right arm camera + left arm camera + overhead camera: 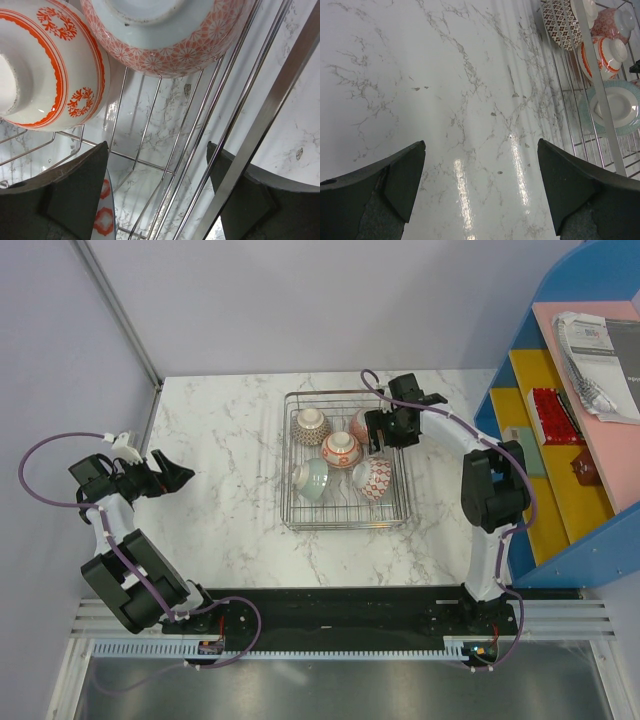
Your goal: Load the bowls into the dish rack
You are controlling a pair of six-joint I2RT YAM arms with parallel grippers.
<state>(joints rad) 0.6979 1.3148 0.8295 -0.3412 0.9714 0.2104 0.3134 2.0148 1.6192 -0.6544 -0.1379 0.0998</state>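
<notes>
Right gripper: fingers spread, nothing between them, low over the right edge of the silver wire dish rack. Left gripper: spread wide, empty, above the white marble table. 5 small patterned ceramic bowls sit in the rack, every bowl I can see. Risk: my right fingers hang close to the pink floral bowl and the rim wire. A careless pull-out could snag either and topple a bowl.
</notes>
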